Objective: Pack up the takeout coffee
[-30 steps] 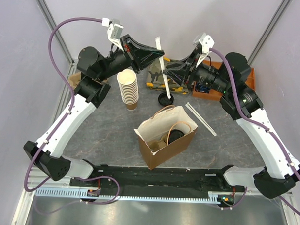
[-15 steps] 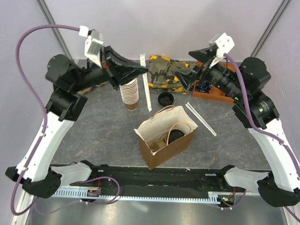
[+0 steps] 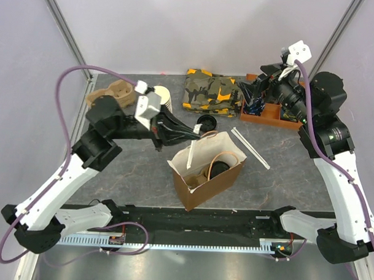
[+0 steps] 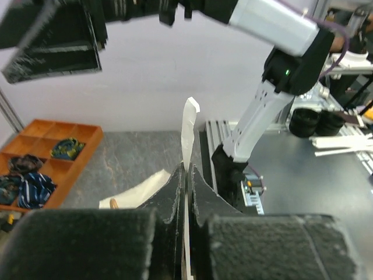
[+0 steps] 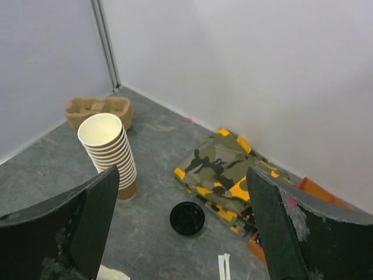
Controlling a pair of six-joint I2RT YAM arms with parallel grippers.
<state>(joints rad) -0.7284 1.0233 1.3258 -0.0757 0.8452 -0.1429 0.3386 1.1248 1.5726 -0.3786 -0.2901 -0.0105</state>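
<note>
Listing overhead: left gripper (image 3: 196,135), clamped on one wrapped straw (image 3: 192,154), has come down over one paper bag (image 3: 203,190); right gripper (image 3: 261,88) has released and withdrawn. One takeout coffee (image 3: 218,170) sits inside the bag, so the straw probably completes packing. Two spare straws (image 3: 251,147) and one loose lid (image 3: 206,123) lie outside.
Left wrist: jaws narrow on the straw.
Right wrist: jaws wide, empty; one cup stack (image 5: 113,163).

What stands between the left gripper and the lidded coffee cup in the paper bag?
Nothing solid: the paper bag is open on top and the coffee cup shows inside. Only the bag's handle loop arcs over it. The left gripper, near the rim, is shut on a white wrapped straw.
</note>
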